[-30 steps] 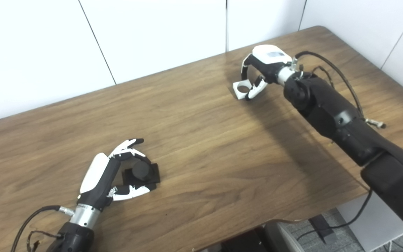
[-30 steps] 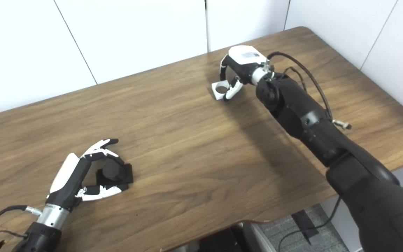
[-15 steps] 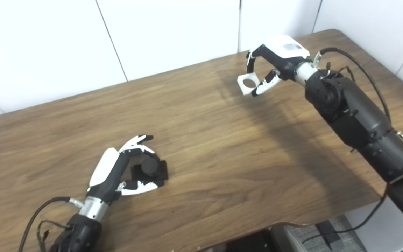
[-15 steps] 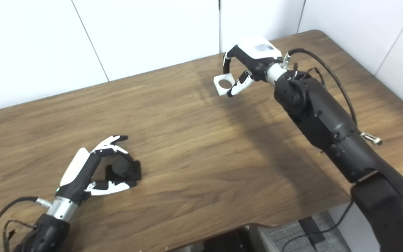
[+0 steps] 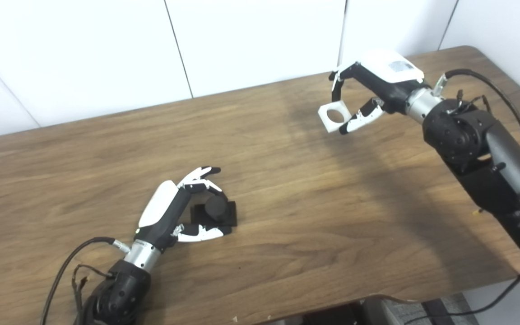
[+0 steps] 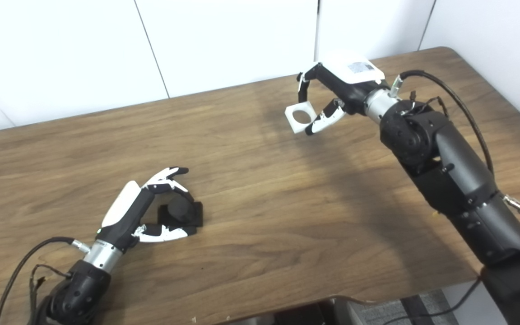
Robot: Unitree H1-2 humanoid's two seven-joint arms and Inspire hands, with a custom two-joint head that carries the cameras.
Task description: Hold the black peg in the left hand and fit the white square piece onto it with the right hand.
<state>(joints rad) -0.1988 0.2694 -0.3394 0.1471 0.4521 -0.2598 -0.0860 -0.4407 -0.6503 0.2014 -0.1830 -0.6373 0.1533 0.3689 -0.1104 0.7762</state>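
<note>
At the near left of the worktop point(image 5: 287, 189): left hand point(image 5: 169, 214), palm turned inward, curled around the black peg point(image 5: 215, 208). Fingers point(image 5: 199, 178) arched over the far side of the peg, thumb point(image 5: 199, 234) laid along the near side. Whether contact is firm cannot be told from either view; looks like a loose cupping rather than a lift. Peg standing upright on its flat square base, long axis vertical, round top pointing up, base flat on the wood.

Across a wide bare stretch of wood, up and to the right: right hand point(image 6: 339, 92) raised off the surface, closed on the white square piece point(image 6: 300, 117). Piece pinched at its edge between fingertips above and thumb below, round hole clear through the middle, face tipped partly toward the cameras instead of lying level.

Deciding relation for the coming move: peg well apart from the piece, down and to the left of the right hand, nearer the robot. Likely needs a long diagonal carry toward the left hand, then levelling of the piece so the hole's axis lines up with the vertical peg before lowering.

On the white back of the right hand, a small grey label patch; print too small to read. No other brand or writing legible anywhere.
</note>
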